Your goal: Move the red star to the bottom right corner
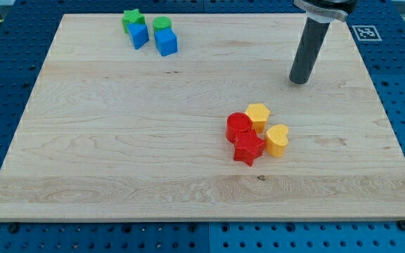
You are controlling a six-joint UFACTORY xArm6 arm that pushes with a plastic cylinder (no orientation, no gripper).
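Observation:
The red star lies right of the board's middle, in a tight cluster. A red cylinder touches it from above-left. A yellow hexagon block sits above the cluster's right side and a yellow heart-shaped block lies just right of the star. My tip rests on the board near the view's top right, well above and to the right of the cluster, touching no block.
At the view's top left, a green star and a green cylinder sit behind two blue blocks. The wooden board lies on a blue pegboard table. A marker tag is at the top right.

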